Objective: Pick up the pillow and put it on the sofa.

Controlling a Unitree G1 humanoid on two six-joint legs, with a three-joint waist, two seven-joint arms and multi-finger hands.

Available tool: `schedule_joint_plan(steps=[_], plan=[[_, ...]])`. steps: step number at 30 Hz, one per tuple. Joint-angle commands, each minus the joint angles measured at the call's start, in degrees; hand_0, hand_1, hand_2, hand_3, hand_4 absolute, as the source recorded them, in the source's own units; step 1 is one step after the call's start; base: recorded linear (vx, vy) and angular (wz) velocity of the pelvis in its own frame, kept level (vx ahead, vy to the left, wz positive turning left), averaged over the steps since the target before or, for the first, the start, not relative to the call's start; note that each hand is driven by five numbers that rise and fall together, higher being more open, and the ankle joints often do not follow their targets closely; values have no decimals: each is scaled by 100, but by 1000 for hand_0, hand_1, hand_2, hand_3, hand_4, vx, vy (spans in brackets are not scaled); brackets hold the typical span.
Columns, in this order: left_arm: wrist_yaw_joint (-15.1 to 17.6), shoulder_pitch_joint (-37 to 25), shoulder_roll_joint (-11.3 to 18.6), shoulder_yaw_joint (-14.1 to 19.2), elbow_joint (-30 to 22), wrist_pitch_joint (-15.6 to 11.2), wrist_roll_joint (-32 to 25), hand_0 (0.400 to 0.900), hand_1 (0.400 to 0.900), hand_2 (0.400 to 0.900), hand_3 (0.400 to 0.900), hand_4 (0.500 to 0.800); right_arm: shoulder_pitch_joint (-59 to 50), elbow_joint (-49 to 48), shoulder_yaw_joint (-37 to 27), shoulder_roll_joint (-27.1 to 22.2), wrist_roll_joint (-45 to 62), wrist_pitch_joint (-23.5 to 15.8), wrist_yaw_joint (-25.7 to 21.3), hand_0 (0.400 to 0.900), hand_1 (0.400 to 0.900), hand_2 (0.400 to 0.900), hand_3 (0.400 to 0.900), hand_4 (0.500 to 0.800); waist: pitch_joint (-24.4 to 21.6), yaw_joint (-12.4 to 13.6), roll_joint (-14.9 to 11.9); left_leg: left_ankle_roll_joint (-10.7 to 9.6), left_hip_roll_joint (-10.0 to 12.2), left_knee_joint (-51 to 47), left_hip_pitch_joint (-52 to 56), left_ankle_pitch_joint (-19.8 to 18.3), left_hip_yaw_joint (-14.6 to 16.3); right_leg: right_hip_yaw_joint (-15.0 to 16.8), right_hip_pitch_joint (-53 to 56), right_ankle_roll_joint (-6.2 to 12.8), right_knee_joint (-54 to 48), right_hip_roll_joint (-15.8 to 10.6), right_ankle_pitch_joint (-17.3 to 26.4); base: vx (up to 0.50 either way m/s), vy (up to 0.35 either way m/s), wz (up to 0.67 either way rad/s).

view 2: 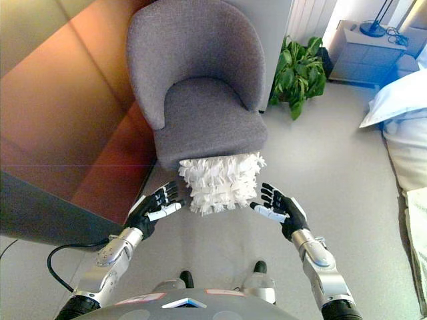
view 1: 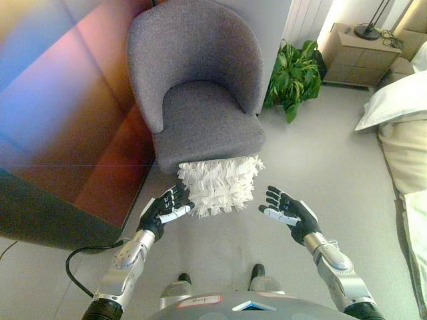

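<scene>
A white shaggy pillow (view 1: 220,184) leans against the front edge of the grey armchair (view 1: 200,93), below its seat. My left hand (view 1: 165,209) is at the pillow's lower left corner, fingers straight and not yet touching its fringe. My right hand (view 1: 288,211) is a little to the right of the pillow, palm turned toward it, fingers spread and apart from it. Neither hand holds anything.
A dark wooden panel wall (view 1: 67,107) runs along the left. A green potted plant (view 1: 294,73) stands to the right of the armchair, with a nightstand (view 1: 357,53) behind it. A bed with white pillows (view 1: 400,100) lies at the right edge.
</scene>
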Motion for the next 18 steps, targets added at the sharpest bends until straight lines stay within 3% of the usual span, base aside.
schedule_joint_plan(steps=[1,18], plan=[[-74,-351,42,139,-167,-489,-14,900,900,900,900,800,-342,-481,-113,-228,79,-485,75,900,900,900,900,800,-121,-144,-112,155,-138,247,-171,-254,-260,-114,127,58,235,-13,-339,14,-5,-4],[-172,-315,133,87,-300,-478,-91,900,900,900,900,800,-320,-557,-147,-272,126,-515,129,900,900,900,900,800,-62,-183,-62,56,13,337,-219,-228,-252,-15,106,-27,205,160,-447,9,-25,-1]])
